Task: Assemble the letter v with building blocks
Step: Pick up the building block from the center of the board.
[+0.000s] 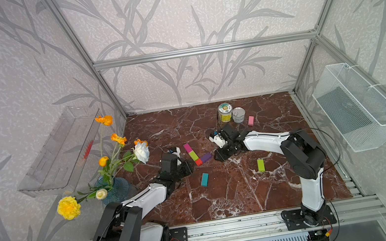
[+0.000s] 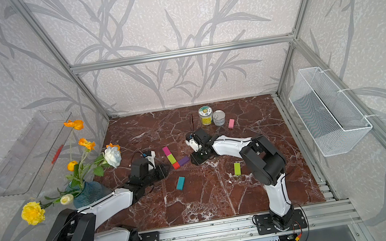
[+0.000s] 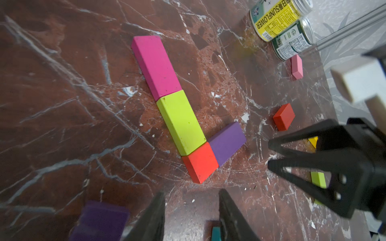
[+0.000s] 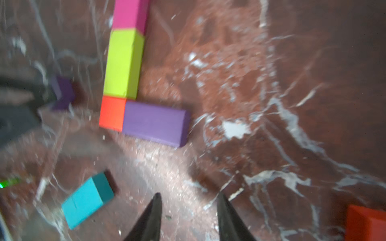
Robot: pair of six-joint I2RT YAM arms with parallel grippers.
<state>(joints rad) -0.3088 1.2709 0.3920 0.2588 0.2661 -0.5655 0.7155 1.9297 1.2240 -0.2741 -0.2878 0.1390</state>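
The letter v lies mid-table as an angle: a magenta block (image 1: 187, 147) and a lime block (image 1: 193, 155) in a row, a red corner block (image 1: 198, 162), and a purple block (image 1: 205, 157) branching off. My left gripper (image 1: 191, 167) sits just left of the corner, open and empty, as the left wrist view shows (image 3: 191, 193). My right gripper (image 1: 216, 156) faces the purple block's (image 4: 154, 123) free end, open with bare table between its fingers (image 4: 189, 194).
Loose blocks lie around: teal (image 1: 205, 179), lime (image 1: 261, 165), pink (image 1: 251, 120), a second purple (image 3: 100, 221), red (image 3: 284, 116), yellow (image 3: 313, 140). Two tin cans (image 1: 225, 112) stand at the back. A vase of flowers (image 1: 113, 187) stands at the left edge.
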